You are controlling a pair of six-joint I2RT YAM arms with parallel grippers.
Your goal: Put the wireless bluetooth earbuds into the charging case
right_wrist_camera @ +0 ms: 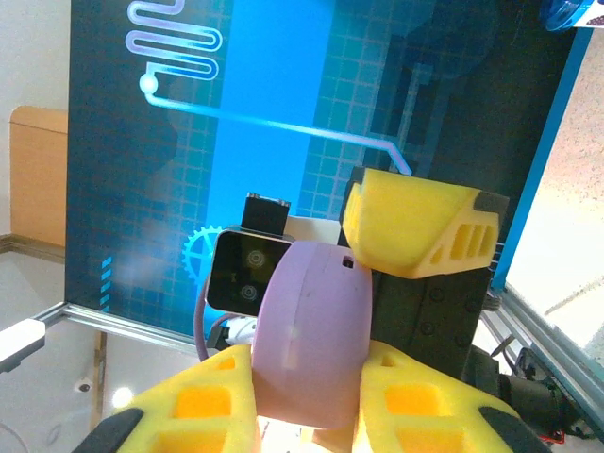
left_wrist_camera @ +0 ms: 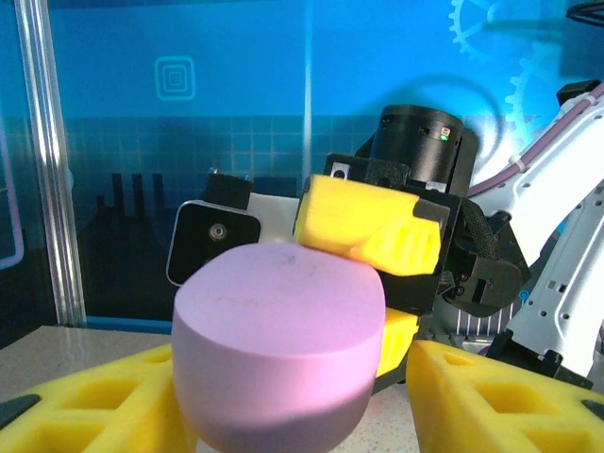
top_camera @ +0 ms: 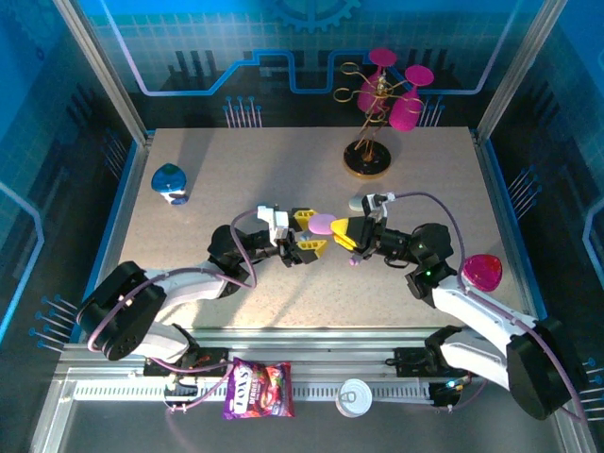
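Top view: the left claw [top_camera: 308, 233] and the right claw [top_camera: 347, 234] are meeting above the middle of the bench [top_camera: 283, 160], with a lilac charging case [top_camera: 322, 225] between them.

Left wrist view: the left claw's fingers [left_wrist_camera: 104, 401] are flanking the case [left_wrist_camera: 278, 340]; whether they are pressing it cannot be told.

Right wrist view: the right claw is clamping the case [right_wrist_camera: 311, 344] edgewise; the lid is looking closed; insertion is judged not yet begun; opening and loading are outstanding.

purple candy bag [top_camera: 258, 389], round white tin [top_camera: 357, 396], gold wire stand [top_camera: 368, 142]
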